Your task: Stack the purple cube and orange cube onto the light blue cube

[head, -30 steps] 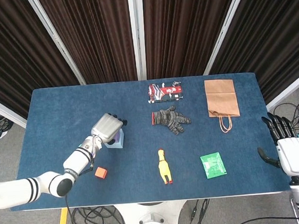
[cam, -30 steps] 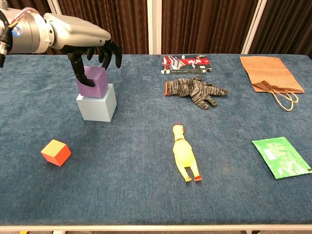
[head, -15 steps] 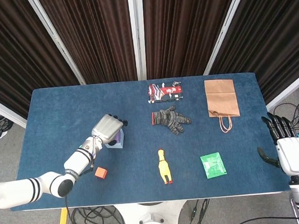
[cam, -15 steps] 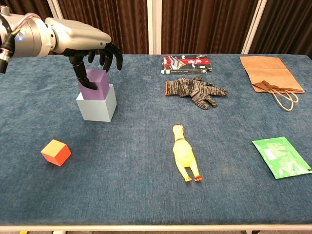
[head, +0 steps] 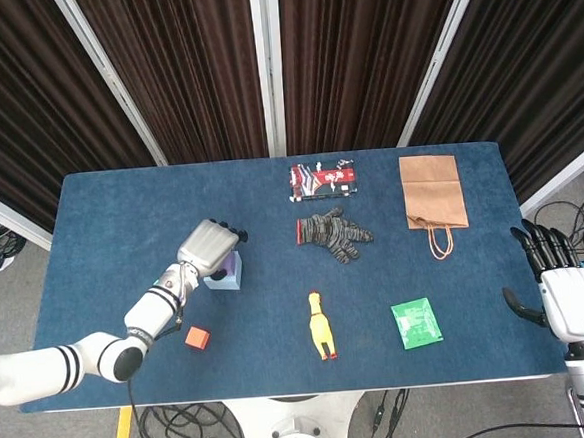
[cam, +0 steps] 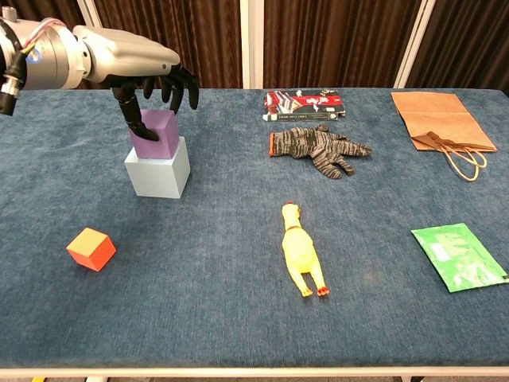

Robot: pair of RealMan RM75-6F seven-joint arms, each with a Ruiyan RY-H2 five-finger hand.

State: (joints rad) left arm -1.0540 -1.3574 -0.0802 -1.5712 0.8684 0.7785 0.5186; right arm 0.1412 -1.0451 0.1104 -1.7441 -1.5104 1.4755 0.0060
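Observation:
The purple cube [cam: 159, 134] sits on top of the light blue cube [cam: 157, 175] at the table's left, slightly tilted. My left hand [cam: 135, 64] reaches over it from above. Its thumb presses the cube's front left face and the other fingers hang behind it, so the hand holds the purple cube. From the head view the left hand [head: 209, 247] covers most of the purple cube, and the light blue cube [head: 229, 275] shows below it. The orange cube [cam: 91, 249] lies alone nearer the front left. My right hand [head: 562, 285] hangs open past the table's right edge.
A yellow rubber chicken [cam: 301, 253] lies mid-table, with a striped glove [cam: 318, 148] and a red-black package [cam: 305, 103] behind it. A brown paper bag [cam: 433, 119] sits at the back right and a green packet [cam: 460, 256] at the front right.
The purple cube settled lower onto the light blue cube, then shifted slightly with the left hand still around it. The right hand has not moved.

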